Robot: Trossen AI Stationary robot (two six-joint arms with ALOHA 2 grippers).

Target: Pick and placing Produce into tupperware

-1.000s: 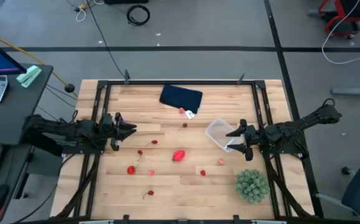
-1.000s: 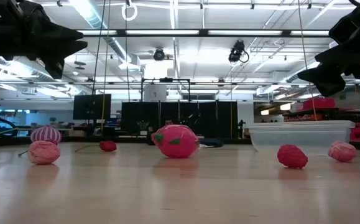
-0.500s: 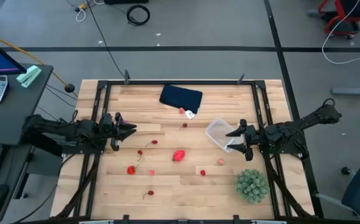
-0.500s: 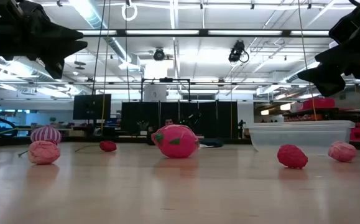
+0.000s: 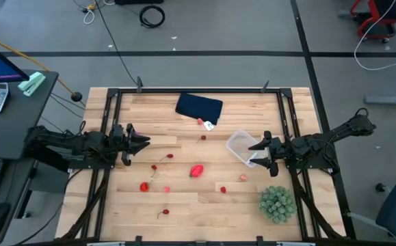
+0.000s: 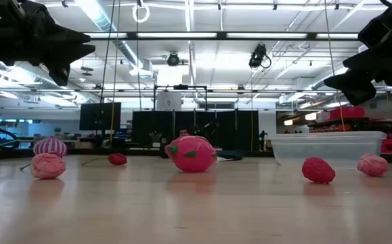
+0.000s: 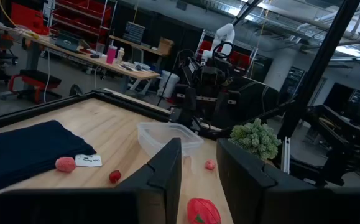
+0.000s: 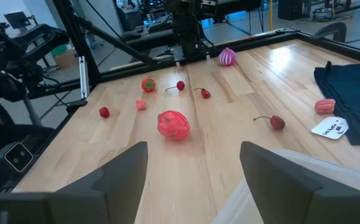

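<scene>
Now | left hand (image 5: 145,142) hovering, fingers parted | right hand (image 5: 252,146) over tupperware (image 5: 242,147), spread

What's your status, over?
Both hands open and empty: left hand at table's left, right hand above tupperware. Produce on the table, none binned. Path clear.

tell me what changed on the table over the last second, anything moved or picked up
Nothing visibly changed. Both arms hold the same raised poses, the left claw empty over the table's left side and the right claw open by the tupperware. The produce, including the big red piece, lies scattered on the wood as before, none of it in the tupperware.
</scene>
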